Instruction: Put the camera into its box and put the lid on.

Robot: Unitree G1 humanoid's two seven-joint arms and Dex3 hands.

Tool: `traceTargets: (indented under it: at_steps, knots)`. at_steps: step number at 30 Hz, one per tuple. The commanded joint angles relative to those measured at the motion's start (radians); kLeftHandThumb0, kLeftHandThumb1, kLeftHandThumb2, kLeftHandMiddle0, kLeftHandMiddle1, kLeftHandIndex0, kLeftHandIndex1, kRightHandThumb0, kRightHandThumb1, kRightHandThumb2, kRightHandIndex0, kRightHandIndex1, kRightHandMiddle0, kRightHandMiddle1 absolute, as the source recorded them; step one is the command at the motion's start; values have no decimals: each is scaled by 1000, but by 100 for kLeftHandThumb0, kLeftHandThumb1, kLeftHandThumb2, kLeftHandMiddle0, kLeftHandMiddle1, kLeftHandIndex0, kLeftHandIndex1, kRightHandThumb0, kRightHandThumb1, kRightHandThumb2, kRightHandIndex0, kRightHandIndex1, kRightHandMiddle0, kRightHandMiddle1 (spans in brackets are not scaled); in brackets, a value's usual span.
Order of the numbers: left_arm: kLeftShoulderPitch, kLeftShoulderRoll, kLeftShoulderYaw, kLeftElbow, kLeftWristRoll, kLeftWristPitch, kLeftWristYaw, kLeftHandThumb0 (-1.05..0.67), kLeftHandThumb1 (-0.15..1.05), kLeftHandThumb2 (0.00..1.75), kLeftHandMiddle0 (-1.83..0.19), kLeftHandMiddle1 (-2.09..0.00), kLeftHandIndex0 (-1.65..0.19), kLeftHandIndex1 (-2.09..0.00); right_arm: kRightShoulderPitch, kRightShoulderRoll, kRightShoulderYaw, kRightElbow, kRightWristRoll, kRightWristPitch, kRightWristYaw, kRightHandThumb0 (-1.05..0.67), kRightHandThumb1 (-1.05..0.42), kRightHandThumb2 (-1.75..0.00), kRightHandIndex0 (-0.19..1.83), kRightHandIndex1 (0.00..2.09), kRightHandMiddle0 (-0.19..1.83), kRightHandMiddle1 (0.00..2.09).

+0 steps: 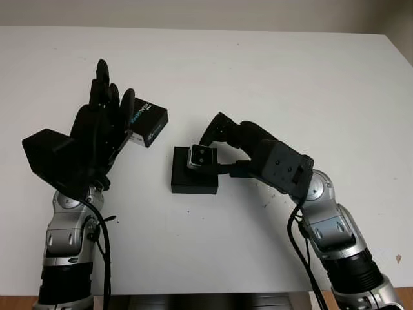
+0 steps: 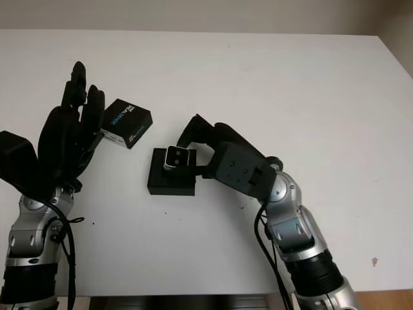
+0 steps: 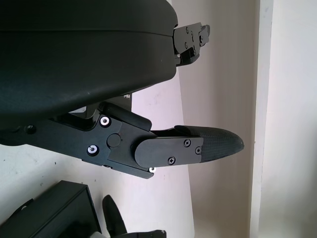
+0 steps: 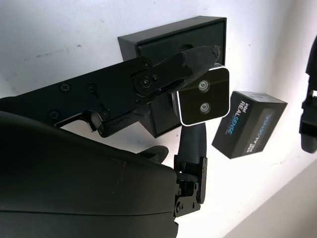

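On the white desk [image 1: 271,84], our left robot hand [image 1: 103,129] is raised, open and holding nothing, just beside the lid [image 1: 147,122] (printed, lying tilted). Further right, our right robot hand [image 1: 216,145] pinches the camera [image 1: 201,156] over the black box [image 1: 193,177]. Misaligned, it could catch the rim.

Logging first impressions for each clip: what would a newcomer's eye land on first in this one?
The right hand, at the middle of the white table, pinches the small silver-edged camera over the open black box. Beside it on the robot's left, the left hand is raised, open, in front of the printed black lid lying on the table.
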Motion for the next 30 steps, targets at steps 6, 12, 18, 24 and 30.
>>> traceTargets:
  at_steps: [6,12,18,24,30]
  knots:
    - [3,-1,-8,-18,11,-17,0,-72,105,45,19,0,19,0,-24,-7,6,41,-8,-43,-5,-44,-104,-5,26,31,30,201]
    - [3,0,-6,-19,5,-13,-7,-71,105,46,19,0,19,0,-28,-10,9,56,-15,-57,-3,-44,-103,-5,28,31,32,199]
    - [0,3,-7,-15,12,-13,-5,-72,105,46,19,0,19,0,-29,-14,18,54,-33,-62,-1,-46,-103,-5,30,32,33,197]
    - [5,-6,-7,-21,8,-17,-1,-71,105,46,19,0,19,0,-31,-21,25,53,-49,-72,4,-46,-103,-5,30,33,34,195]
    - [5,-5,-7,-20,10,-15,3,-71,105,46,19,0,19,0,-32,-22,28,55,-57,-62,12,-47,-103,-5,30,33,33,192]
